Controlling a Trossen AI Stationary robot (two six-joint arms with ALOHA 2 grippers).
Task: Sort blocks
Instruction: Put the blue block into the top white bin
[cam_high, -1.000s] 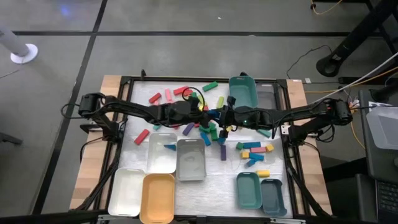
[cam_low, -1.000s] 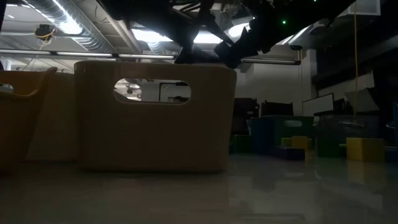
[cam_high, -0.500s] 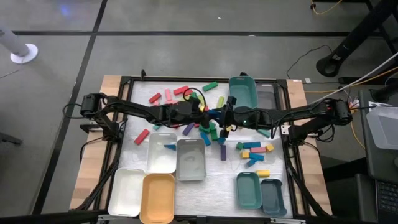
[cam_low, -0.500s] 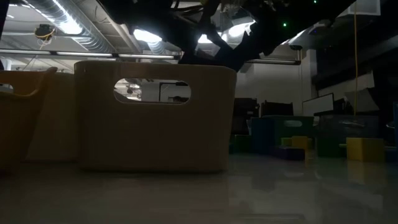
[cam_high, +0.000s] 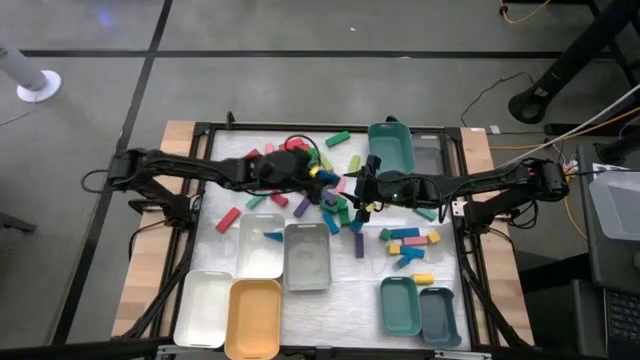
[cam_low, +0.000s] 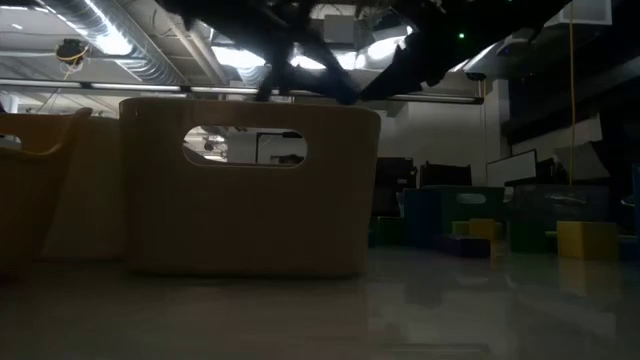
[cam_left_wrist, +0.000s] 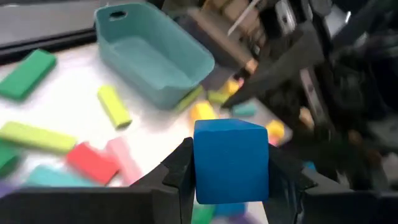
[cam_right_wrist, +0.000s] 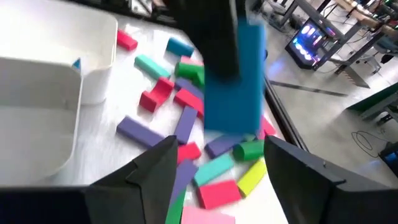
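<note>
A blue block (cam_left_wrist: 231, 155) is held above the table's middle, and my left gripper (cam_left_wrist: 231, 171) is shut on it. In the high view that gripper (cam_high: 322, 176) reaches in from the left. My right gripper (cam_right_wrist: 221, 168) faces it from the right, open and with nothing between its fingers. It sees the same blue block (cam_right_wrist: 239, 87) just ahead of it. Loose blocks (cam_high: 335, 205) in red, pink, teal, green, lime and purple lie flat on the white tabletop below both grippers. My left gripper pinches the blue block by two opposite sides (cam_left_wrist: 198, 163) between its two fingers. The fingers (cam_left_wrist: 283, 174) come from the table's left, slanting slightly down. The block lies along them, with its square end face pointing ahead. It is lifted clear of the loose blocks and the table.
A teal tray (cam_high: 392, 145) stands at the far side. Clear (cam_high: 262, 245), grey (cam_high: 307, 257), white (cam_high: 205, 308) and orange (cam_high: 254, 318) trays stand near left. Teal (cam_high: 400, 305) and grey-blue (cam_high: 440, 316) trays stand near right. Several blocks (cam_high: 408, 240) lie right of the middle.
The two grippers met tip to tip over the table's middle. My left gripper has since drawn back toward the table's left edge and risen a little, rolling as it went, and a gap has opened between it and my right gripper. My right arm has stayed in place.
</note>
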